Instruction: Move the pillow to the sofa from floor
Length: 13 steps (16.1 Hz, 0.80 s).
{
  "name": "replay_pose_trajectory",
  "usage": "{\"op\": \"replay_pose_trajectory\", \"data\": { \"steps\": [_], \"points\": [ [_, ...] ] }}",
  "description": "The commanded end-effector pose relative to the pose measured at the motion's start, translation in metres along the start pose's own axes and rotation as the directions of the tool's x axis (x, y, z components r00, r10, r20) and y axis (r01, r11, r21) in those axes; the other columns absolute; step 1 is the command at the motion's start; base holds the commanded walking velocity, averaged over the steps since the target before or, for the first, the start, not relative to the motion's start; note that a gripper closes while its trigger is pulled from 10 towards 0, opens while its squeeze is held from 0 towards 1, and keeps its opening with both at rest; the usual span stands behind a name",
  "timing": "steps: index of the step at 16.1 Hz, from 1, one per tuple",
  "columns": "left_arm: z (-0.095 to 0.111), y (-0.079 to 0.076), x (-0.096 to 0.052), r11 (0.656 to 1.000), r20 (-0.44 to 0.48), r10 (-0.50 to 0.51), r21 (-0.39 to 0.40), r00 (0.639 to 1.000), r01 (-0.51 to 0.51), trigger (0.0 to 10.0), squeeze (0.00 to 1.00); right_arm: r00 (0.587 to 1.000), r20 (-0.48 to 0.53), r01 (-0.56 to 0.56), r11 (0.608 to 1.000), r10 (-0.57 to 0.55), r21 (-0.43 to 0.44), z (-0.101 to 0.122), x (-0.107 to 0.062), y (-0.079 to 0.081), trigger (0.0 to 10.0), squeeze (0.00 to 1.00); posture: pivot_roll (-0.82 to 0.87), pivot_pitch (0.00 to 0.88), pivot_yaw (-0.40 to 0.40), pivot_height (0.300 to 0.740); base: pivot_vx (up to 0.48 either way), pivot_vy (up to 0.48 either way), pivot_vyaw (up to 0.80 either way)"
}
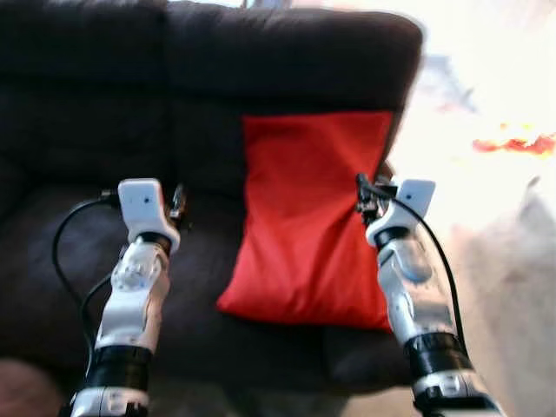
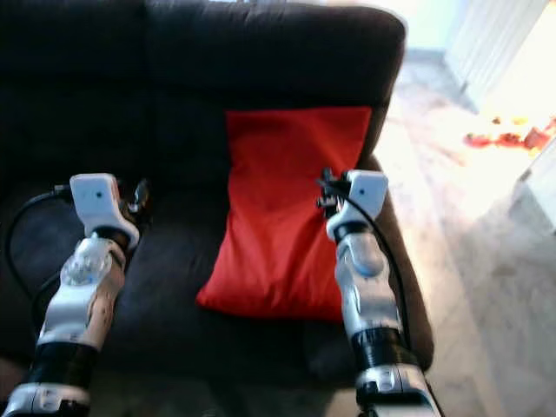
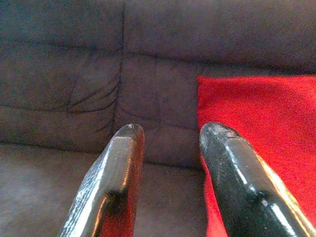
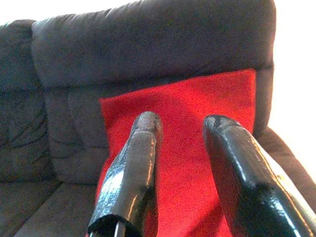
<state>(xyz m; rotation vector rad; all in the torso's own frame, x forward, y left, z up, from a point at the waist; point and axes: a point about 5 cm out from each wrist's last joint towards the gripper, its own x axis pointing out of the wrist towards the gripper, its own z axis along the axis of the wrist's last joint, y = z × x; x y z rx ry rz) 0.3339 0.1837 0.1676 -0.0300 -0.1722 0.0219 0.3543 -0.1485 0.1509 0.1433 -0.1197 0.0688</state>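
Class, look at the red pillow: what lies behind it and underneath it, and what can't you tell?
The red pillow leans on the dark sofa: backrest behind it, seat cushion beneath its lower edge. The upholstery it covers is hidden. Both the left gripper and right gripper are open, apart from it.

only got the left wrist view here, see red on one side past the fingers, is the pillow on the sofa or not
Observer: Yes. In the head views the red pillow stands on the seat of the dark sofa, leaning against its backrest.
Operator: where on the sofa
Observer: At the sofa's right end, where there is no armrest.
Operator: is the right gripper holding it
Observer: No. The right gripper is open, fingers apart in front of the pillow with nothing between them.
Operator: and my left one
Observer: The left gripper is open too, over the bare seat to the pillow's left.
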Motion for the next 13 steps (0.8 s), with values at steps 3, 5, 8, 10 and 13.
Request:
{"op": "replay_pose_trajectory", "data": {
  "steps": [3,5,8,10,13],
  "points": [
    [0.002,-0.008,0.001,1.0,0.002,-0.028,0.012,1.0,0.028,10.0,0.0,1.0,0.004,0.022,1.0,-0.022,0.016,0.002,-0.001,-0.006,10.0,0.0,0.09,0.121,-0.042,0.74,0.0,0.0,0.0],
    [0.003,-0.01,0.002,0.999,0.002,-0.038,-0.003,0.999,0.038,10.0,0.0,1.0,-0.008,0.018,0.999,-0.018,0.027,0.0,-0.001,-0.005,10.0,0.0,0.09,0.121,-0.041,0.74,0.0,0.0,-0.33],
    [0.004,-0.013,0.002,0.999,0.005,-0.045,-0.003,0.999,0.045,10.0,0.0,1.0,-0.006,0.022,1.0,-0.022,0.019,-0.001,-0.002,-0.006,10.0,0.0,0.09,0.122,-0.04,0.74,0.0,0.0,-0.63],
    [0.004,-0.014,0.002,0.999,0.0,-0.052,-0.009,0.999,0.052,10.0,0.0,1.0,-0.008,0.03,1.0,-0.03,0.008,-0.003,-0.004,-0.008,10.0,0.0,0.09,0.122,-0.039,0.74,0.0,0.0,0.0],
    [0.004,-0.016,0.002,0.998,-0.001,-0.058,-0.01,0.998,0.058,10.0,0.0,1.0,-0.007,0.028,1.0,-0.028,0.009,-0.002,-0.004,-0.007,10.0,0.0,0.09,0.122,-0.038,0.74,0.0,0.0,0.0]
  ]
}}
